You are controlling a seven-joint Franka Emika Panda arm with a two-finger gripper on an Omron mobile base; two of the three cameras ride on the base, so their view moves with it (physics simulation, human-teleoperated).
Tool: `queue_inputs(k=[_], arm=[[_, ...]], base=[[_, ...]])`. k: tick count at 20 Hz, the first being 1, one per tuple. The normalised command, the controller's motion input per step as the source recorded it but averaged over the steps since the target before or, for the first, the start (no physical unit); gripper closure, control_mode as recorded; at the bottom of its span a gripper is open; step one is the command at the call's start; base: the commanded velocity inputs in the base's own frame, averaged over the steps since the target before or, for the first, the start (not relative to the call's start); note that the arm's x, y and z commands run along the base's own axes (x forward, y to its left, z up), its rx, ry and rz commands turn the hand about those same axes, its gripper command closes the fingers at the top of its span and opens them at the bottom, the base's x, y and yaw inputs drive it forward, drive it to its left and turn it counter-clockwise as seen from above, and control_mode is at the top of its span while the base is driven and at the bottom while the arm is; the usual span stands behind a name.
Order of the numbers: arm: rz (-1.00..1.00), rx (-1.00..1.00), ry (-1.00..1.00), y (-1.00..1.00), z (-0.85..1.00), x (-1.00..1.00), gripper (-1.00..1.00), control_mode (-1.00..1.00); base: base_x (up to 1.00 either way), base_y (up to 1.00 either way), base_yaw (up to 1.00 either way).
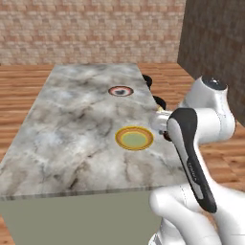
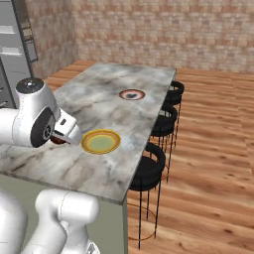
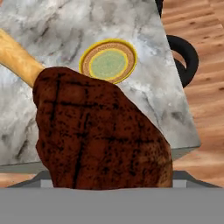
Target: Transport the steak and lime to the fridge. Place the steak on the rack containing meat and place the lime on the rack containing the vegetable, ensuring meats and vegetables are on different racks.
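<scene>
One steak [image 3: 100, 135] looms close in the hand view, held up above the marble surface [image 1: 72, 124] near the yellow-rimmed plate [image 1: 135, 138]; the end effector appears clamped on its meaty end, fingertips hidden; likely soft, slick and bone-heavy, so a mid-body grip suits; no writing is legible.

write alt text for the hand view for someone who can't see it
A large dark reddish-brown steak with a tan bone end fills the foreground, close to the camera. Behind it, an empty yellow-rimmed plate sits on a grey marble counter.
</scene>
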Motion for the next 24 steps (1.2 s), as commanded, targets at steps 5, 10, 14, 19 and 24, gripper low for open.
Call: queue_inputs(k=[5,10,14,19,24], arm=[[0.17,-0.11,-0.18,0.00,0.49,-0.99,1.00,-1.00],[0.07,-0.07,-0.19,0.00,0.67,-0.71,1.00,-1.00],[0.00,-0.01,-0.20,0.00,0.82,-0.50,1.00,-1.00],[0.00,0.01,-0.19,-0.06,0.59,-0.46,1.00,1.00],[0.00,0.00,0.00,0.00,0.00,0.00,1.00,1.00]], base=[[0.00,0.00,0.00],[0.00,0.00,0.00],[0.00,0.00,0.00],[-0.12,0.00,0.00],[-0.77,0.36,0.00]])
